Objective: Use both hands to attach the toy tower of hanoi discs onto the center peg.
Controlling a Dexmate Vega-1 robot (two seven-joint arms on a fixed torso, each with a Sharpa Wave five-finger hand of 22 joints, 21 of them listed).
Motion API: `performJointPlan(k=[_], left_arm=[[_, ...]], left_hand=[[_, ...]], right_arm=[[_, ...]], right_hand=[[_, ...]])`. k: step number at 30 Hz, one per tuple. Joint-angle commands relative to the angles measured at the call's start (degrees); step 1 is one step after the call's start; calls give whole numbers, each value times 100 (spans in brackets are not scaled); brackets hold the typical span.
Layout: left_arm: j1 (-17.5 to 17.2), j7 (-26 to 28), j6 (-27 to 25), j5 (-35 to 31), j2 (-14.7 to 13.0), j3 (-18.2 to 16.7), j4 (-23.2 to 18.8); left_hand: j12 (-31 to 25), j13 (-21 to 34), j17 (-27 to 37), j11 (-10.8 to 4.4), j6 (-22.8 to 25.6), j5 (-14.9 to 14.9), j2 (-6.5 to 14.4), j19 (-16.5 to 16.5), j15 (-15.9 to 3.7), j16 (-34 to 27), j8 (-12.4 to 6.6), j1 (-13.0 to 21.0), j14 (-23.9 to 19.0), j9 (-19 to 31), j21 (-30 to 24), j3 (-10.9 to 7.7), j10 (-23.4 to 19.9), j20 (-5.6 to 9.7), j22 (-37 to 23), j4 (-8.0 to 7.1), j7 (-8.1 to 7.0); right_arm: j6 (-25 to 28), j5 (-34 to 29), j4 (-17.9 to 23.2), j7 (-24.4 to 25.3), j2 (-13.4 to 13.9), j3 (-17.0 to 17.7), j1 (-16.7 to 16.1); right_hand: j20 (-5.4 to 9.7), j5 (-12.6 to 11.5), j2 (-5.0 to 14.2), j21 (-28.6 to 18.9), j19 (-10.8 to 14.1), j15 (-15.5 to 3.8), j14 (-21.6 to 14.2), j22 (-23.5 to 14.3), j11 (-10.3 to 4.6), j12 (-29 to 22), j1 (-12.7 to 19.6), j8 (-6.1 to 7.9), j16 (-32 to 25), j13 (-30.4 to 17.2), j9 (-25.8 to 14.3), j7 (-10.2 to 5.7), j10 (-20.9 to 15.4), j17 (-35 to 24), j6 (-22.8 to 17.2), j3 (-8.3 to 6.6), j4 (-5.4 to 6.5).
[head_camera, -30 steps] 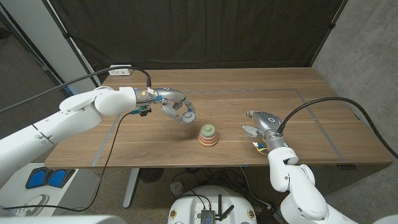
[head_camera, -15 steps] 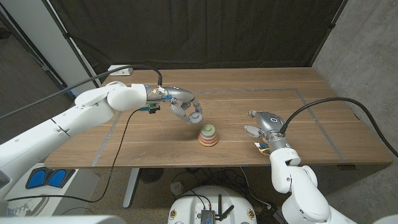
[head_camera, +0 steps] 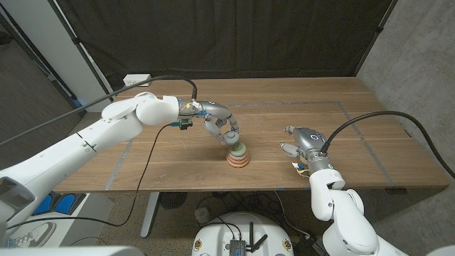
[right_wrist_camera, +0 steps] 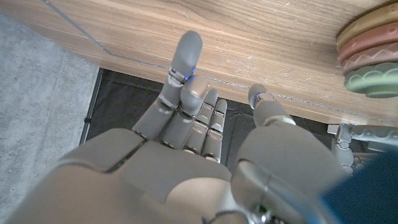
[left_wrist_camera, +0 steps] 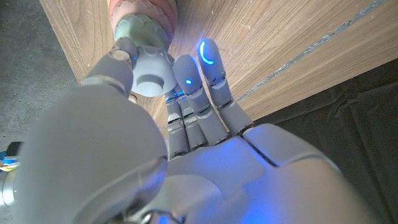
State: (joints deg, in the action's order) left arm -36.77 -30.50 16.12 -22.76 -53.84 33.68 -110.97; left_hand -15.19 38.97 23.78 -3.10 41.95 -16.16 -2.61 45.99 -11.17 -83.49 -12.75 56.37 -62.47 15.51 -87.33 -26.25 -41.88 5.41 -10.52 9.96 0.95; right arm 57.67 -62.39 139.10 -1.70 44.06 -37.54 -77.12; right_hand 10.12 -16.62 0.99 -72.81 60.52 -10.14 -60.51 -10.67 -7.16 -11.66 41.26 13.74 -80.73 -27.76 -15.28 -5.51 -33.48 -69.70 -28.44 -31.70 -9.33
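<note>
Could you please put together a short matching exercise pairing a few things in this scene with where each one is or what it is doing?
Things:
1. left hand
2. right hand
3. stack of discs
4. small grey disc

Places or states:
A. stands on the table near its front middle
B. pinched in a hand's fingertips just over the stack
C. waits out to the right of the stack, holding nothing
D. reaches in over the stack from the left, holding a disc

Pairs: 1-D, 2-C, 3-A, 4-B
</note>
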Motion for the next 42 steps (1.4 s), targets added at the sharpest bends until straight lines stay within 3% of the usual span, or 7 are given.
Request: performJointPlan(k=[1, 14, 42], left_arm=[[148, -18, 100, -229, 240, 253, 160], [92, 262, 276, -496, 335, 320, 280], [105, 157, 249, -422, 417, 438, 458]], left_hand=[[23, 8, 27, -550, 102, -17, 99, 50, -145, 8, -45, 73, -58, 72, -22, -36, -632, 660, -28, -31, -81], [92, 22, 80, -574, 119, -12, 98, 58, -144, -11, -15, 58, -87, 86, -25, -29, -640, 658, -27, -33, -88], [197, 76, 98, -560, 106, -7, 138, 39, -145, 38, 45, 30, -74, 119, -4, -45, -658, 658, -22, -31, -89]], right_arm=[[33, 11, 5, -13, 12, 32, -16], [78, 46, 45, 62, 39, 67, -80], [116, 231, 1, 156, 53, 2, 10]], right_hand=[[247, -46, 33, 14, 13, -228, -7, -15, -3, -32, -18, -34, -20, -16, -30, 6, -33, -19, -29, -44, 16], [247, -48, 42, 18, 16, -228, -4, -12, -6, -33, -27, -34, -21, -22, -31, 5, -37, -13, -34, -60, 15], [247, -47, 42, 32, 11, -227, -17, -3, 4, -28, -53, -37, -43, -21, -32, 3, -37, -28, -36, -82, 14]])
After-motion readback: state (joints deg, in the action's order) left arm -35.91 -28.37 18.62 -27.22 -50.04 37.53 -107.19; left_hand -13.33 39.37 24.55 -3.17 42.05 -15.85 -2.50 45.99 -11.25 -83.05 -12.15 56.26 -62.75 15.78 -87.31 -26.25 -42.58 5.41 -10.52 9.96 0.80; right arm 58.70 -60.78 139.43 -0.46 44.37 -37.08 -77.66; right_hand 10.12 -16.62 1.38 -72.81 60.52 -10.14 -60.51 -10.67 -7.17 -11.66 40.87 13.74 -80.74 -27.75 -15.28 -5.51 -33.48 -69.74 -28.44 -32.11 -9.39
